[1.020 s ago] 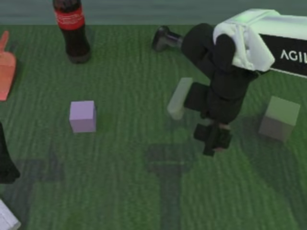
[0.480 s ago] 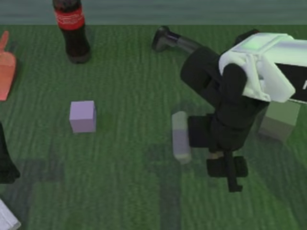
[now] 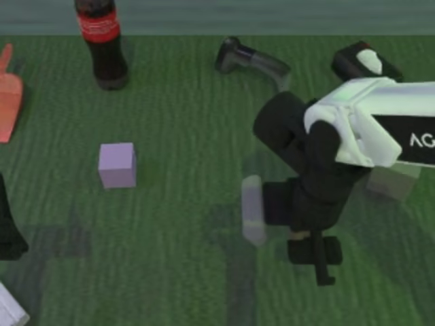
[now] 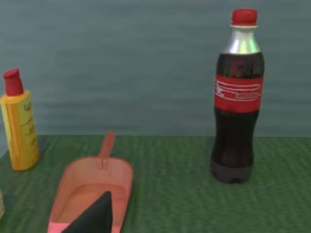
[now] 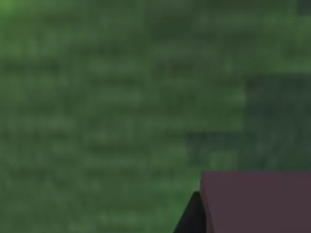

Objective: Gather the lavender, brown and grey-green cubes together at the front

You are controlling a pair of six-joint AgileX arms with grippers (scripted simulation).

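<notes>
Your right gripper hangs over the dark green ribbed carpet at front right, clamped on the small dull-brown matte cube.

Largest first: white-and-black AgileX right arm reaches in from the right edge, partly covering the big grey-green matte cube. Mid-sized pale lavender matte cube sits left of centre, well apart. Brown cube shows only in the right wrist view, above the carpet. Left gripper: empty; that arm's parked at far left.
</notes>
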